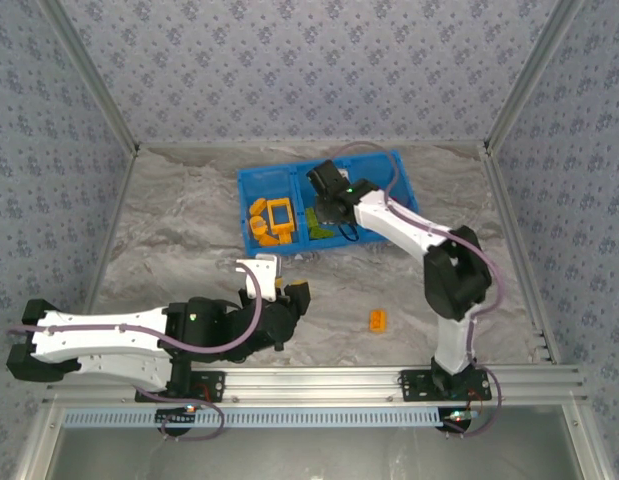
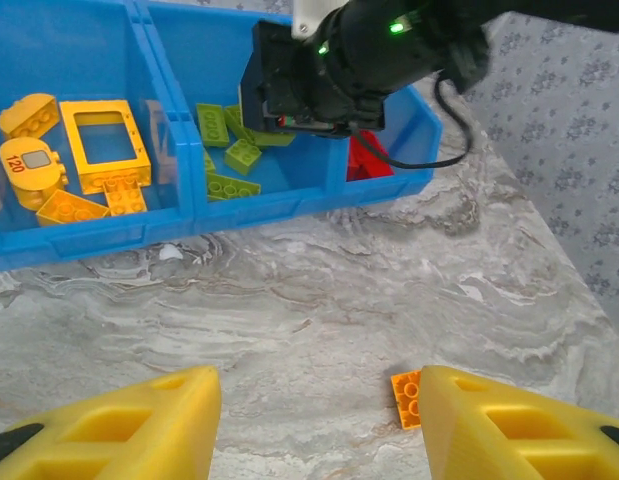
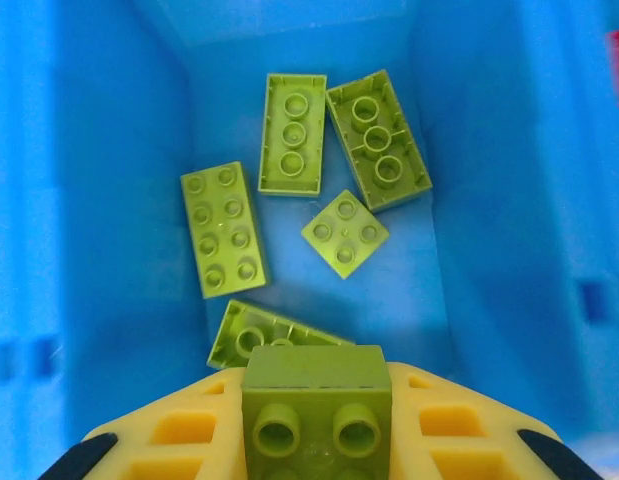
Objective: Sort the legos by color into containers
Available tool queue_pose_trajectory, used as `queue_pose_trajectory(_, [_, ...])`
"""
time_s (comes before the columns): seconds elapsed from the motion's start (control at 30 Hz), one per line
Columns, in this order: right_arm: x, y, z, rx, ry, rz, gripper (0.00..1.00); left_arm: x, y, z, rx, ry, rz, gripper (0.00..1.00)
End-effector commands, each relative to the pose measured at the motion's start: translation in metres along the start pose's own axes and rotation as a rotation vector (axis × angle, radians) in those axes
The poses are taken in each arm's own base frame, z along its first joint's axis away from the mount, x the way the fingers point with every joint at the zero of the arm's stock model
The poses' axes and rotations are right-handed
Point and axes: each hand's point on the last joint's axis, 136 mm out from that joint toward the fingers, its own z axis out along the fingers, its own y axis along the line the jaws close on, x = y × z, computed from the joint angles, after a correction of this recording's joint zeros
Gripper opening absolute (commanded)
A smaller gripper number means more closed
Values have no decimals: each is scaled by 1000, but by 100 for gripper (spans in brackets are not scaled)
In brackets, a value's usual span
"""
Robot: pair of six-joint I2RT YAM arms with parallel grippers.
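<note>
The blue bin (image 1: pixel 257 180) sits at the table's far middle. Its left compartment (image 2: pixel 49 60) holds several orange legos, among them an open frame piece (image 2: pixel 104 145). The middle compartment (image 3: pixel 319 140) holds several lime green bricks (image 3: pixel 222 230). A red brick (image 2: pixel 369 160) shows in the right compartment. My right gripper (image 3: pixel 316 420) hangs over the middle compartment, shut on a lime green brick (image 3: pixel 315 395). My left gripper (image 2: pixel 314 425) is open high over the table, with a loose orange brick (image 2: pixel 406 398) beside its right finger (image 2: pixel 509 425).
The same orange brick (image 1: pixel 378 320) lies on the marble tabletop in front of the right arm's base. Patterned walls close in the table on three sides. The aluminium rail (image 1: pixel 319 380) runs along the near edge.
</note>
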Motion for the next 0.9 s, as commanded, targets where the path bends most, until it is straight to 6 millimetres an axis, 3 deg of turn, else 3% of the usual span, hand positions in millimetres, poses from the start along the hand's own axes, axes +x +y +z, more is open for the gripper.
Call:
queue_pose_trajectory(0.0, [7, -8, 25, 53, 64, -50, 26, -5, 6, -1, -28, -22, -20, 54])
queue_pose_trajectory(0.1, [14, -3, 48, 32, 98, -53, 26, -1, 6, 1, -26, -11, -25, 54])
queue_pose_trajectory(0.23, [18, 2, 60, 24, 113, -71, 29, 2, 3, 2, -23, 0, -18, 54])
queue_pose_trajectory(0.4, [13, 3, 54, 15, 100, -70, 48, 8, -6, 8, -11, 18, -7, 54])
queue_pose_trajectory(0.53, [0, 5, 26, -8, 47, -63, 55, 20, -12, 17, -21, 61, 20, 54])
queue_pose_trajectory(0.67, [-19, 0, -21, -40, -40, -39, 55, 35, -19, 29, -15, 126, 10, 54])
queue_pose_trajectory(0.77, [-25, -15, -63, -47, -113, -15, 51, 46, -28, 39, 2, 174, 13, 53])
queue_pose_trajectory(0.87, [-19, -36, -106, -54, -178, 9, 49, 57, -37, 48, 13, 223, 25, 52])
